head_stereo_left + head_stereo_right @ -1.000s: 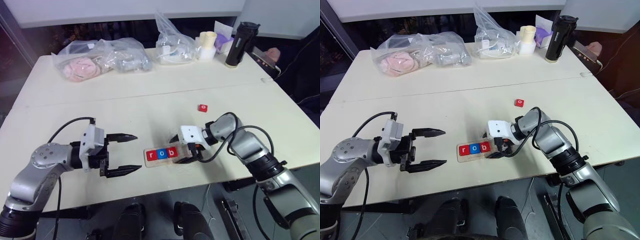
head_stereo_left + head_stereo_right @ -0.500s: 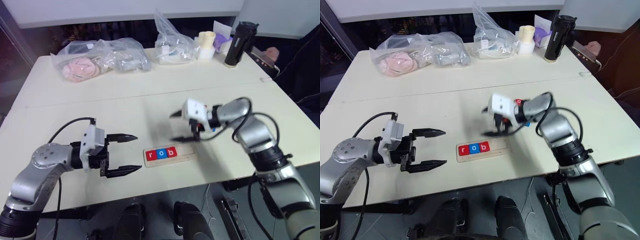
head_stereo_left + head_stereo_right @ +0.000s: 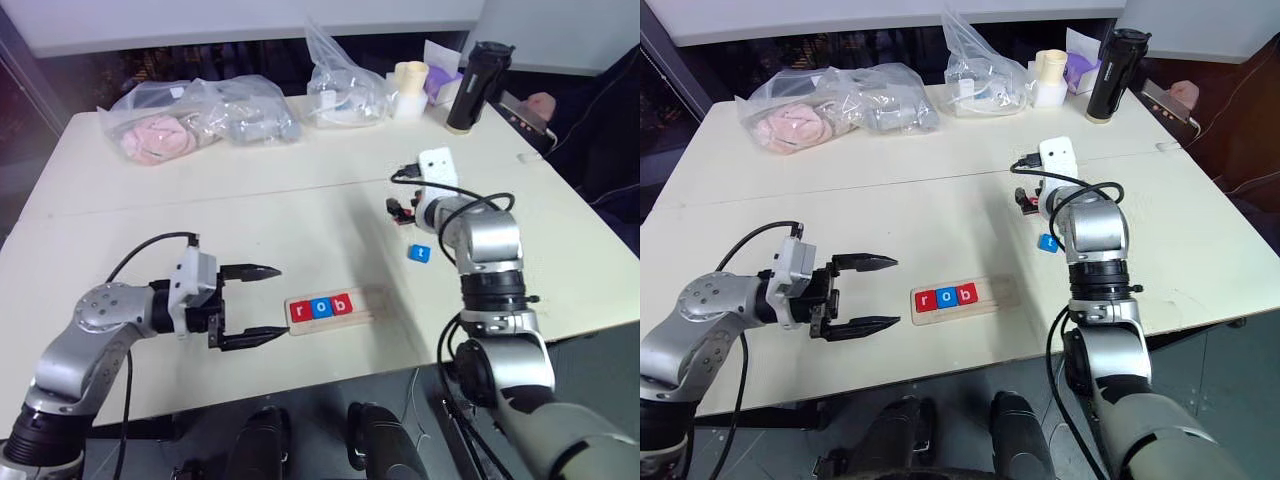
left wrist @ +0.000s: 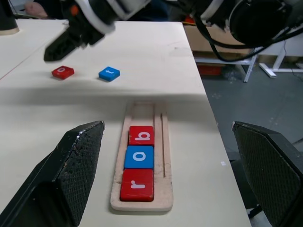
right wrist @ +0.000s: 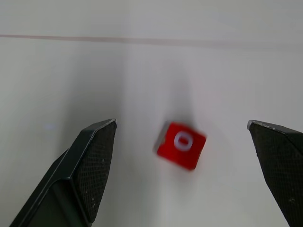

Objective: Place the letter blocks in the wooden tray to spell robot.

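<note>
Three letter blocks, a red r [image 4: 137, 184], a blue o [image 4: 139, 157] and a red b [image 4: 141, 135], sit side by side in the wooden tray [image 3: 337, 306], filling its end nearest the left hand and leaving the far stretch of groove bare for the last two tiles. Beyond that bare end, well apart from the tray, a blue t [image 3: 419, 253] and a red o [image 5: 182, 145] lie loose on the tabletop [image 3: 300, 215]. The right hand [image 5: 184, 175] hovers over the red o with its fingers spread wide and nothing between them, apparently lined up to take the tile that comes fourth in the word. The left hand [image 3: 252, 305] hangs just beside the tray's filled end, fingers likewise released and empty, seemingly waiting. The pale tabletop carries clear plastic bags [image 3: 200, 120] and a dark bottle [image 3: 474, 86] along its far edge, away from the tray, with a dark room behind.
</note>
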### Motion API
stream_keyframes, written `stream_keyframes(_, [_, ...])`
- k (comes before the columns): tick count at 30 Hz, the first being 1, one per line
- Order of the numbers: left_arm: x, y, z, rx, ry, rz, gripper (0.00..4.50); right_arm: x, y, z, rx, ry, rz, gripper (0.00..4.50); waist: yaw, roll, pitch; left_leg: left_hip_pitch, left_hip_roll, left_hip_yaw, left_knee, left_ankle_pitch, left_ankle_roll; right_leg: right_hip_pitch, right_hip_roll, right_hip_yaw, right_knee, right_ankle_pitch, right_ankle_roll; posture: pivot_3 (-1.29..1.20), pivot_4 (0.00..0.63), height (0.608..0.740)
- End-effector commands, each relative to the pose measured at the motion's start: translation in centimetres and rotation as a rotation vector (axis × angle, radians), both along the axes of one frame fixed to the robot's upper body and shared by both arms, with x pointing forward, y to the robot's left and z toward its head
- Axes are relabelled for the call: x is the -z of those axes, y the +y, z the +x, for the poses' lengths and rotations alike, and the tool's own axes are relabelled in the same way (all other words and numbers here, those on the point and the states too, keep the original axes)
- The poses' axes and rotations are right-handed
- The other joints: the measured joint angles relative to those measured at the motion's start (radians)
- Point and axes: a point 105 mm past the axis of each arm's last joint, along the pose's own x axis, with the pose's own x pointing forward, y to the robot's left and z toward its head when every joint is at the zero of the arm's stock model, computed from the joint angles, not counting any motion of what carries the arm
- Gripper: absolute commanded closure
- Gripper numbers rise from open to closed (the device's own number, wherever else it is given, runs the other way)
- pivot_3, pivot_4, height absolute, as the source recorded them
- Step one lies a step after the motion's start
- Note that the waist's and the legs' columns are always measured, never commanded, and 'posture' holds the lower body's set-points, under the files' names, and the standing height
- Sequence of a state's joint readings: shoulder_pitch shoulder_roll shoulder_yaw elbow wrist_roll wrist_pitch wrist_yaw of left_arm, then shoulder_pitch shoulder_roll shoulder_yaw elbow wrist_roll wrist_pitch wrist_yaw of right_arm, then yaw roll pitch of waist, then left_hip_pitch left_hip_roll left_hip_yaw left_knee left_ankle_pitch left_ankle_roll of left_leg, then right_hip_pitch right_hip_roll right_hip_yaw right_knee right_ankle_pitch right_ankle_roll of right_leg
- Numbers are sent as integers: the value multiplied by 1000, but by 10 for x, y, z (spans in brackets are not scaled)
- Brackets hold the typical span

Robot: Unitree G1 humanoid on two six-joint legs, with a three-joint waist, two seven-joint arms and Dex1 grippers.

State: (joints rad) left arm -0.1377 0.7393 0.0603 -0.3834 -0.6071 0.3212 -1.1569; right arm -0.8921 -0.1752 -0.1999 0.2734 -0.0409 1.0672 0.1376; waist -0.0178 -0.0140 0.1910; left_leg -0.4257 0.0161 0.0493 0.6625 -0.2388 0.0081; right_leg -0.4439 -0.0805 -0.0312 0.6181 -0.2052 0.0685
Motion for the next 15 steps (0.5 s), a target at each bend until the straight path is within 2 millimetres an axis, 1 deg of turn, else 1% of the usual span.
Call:
stream_keyframes(1, [-10, -5, -3, 34, -34, -13, 0, -8, 2, 7, 50, -10, 60, 19, -1, 0, 0, 0, 0, 0, 0, 0, 0, 0, 0, 0, 0, 0, 0, 0, 150, 740])
stream_keyframes(4, [-15, -6, -2, 33, -38, -28, 0, -2, 5, 12, 47, 4, 48, 19, 0, 0, 0, 0, 0, 0, 0, 0, 0, 0, 0, 0, 0, 0, 0, 0, 150, 740])
stream_keyframes(9, [-31, -8, 1, 12, -53, -95, 0, 11, 7, 18, 53, 36, 47, 19, -2, 0, 0, 0, 0, 0, 0, 0, 0, 0, 0, 0, -1, 0, 1, 0, 150, 740])
stream_keyframes(15, [-34, -8, 1, 7, -55, -100, 0, 24, 5, 20, 67, 68, 49, 19, -3, 0, 0, 1, 0, 0, 0, 0, 0, 1, 1, 0, 0, 0, 1, 0, 150, 740])
